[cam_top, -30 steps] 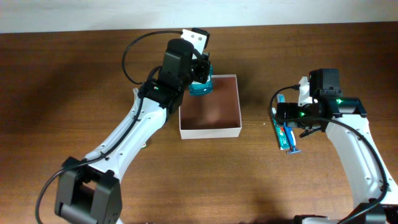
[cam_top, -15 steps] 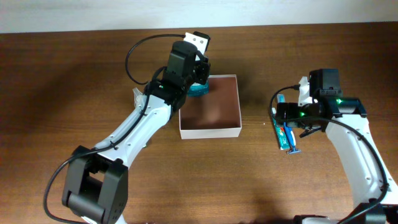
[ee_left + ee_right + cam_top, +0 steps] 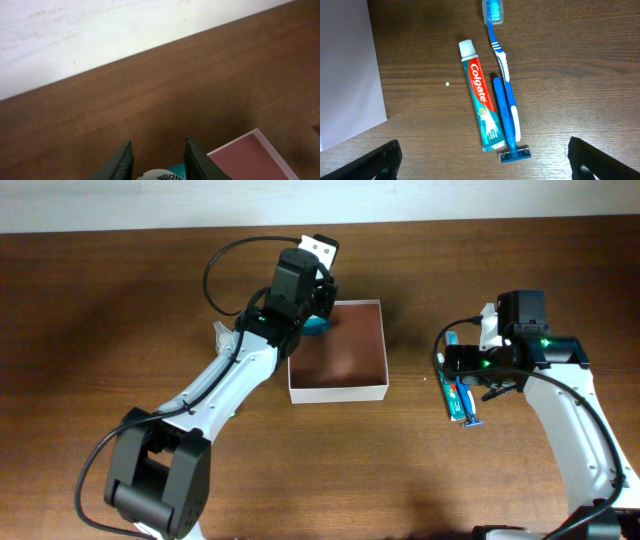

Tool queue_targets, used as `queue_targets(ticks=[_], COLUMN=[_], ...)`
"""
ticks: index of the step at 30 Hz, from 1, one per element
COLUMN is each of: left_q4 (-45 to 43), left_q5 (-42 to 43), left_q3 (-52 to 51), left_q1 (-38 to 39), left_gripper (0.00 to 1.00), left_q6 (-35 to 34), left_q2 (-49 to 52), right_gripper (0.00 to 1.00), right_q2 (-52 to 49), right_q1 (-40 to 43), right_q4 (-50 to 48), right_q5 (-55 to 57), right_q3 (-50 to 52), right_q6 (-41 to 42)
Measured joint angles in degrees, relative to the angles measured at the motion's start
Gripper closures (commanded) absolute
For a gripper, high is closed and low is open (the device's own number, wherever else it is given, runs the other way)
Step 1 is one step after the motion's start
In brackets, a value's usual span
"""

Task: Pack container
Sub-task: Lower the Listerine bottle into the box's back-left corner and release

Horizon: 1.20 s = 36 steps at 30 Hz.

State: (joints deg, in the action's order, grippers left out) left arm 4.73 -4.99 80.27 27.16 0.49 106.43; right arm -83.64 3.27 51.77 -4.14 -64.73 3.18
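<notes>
The container point(image 3: 338, 392) sits on the table point(image 3: 120, 330), upper middle of the top view. The left end effector point(image 3: 158, 150) is at its upper left corner with a teal thing point(image 3: 172, 172) between its fingers; I cannot tell if it squeezes. The right end effector point(image 3: 482, 152) is wide, over the toothpaste point(image 3: 481, 105).

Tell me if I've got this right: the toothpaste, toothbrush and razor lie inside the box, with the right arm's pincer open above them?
Not quite. The toothpaste, toothbrush and razor lie on the table beside the box, not inside it. The right wrist view shows this. The right pincer is indeed open above them.
</notes>
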Motion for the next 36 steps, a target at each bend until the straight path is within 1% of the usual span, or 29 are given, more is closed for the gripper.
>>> queue_targets(ticks=[11, 12, 13, 15, 22, 24, 27, 36], left_q4=[0.39, 0.13, 0.15, 0.11, -0.57, -0.55, -0.61, -0.61], left_q5=[-0.09, -0.17, -0.2, -0.24, -0.44, -0.42, -0.46, -0.48], left_q3=[0.0, 0.26, 0.37, 0.39, 0.52, 0.55, 0.55, 0.55], left_q1=[-0.02, -0.11, -0.2, -0.35, -0.76, -0.76, -0.76, -0.76], left_gripper=[0.74, 0.73, 0.63, 0.6, 0.58, 0.46, 0.37, 0.36], left_q6=[0.39, 0.44, 0.44, 0.74, 0.85, 1.09, 1.27, 3.67], left_q2=[1.88, 2.14, 2.21, 2.23, 2.23, 2.23, 2.23, 0.2], right_gripper=[0.02, 0.02, 0.02, 0.01, 0.02, 0.02, 0.02, 0.01], right_q2=[0.0, 0.0, 0.0, 0.0, 0.0, 0.0, -0.02, -0.02], right_q1=[0.0, 0.0, 0.0, 0.0, 0.0, 0.0, 0.0, 0.0], right_q4=[-0.02, 0.02, -0.04, 0.0, 0.0, 0.0, 0.0, 0.0], right_q5=[0.0, -0.02, 0.0, 0.0, 0.0, 0.0, 0.0, 0.0], right_q3=[0.0, 0.0, 0.0, 0.0, 0.0, 0.0, 0.0, 0.0], right_q6=[0.02, -0.02, 0.0, 0.02, 0.0, 0.02, 0.02, 0.02])
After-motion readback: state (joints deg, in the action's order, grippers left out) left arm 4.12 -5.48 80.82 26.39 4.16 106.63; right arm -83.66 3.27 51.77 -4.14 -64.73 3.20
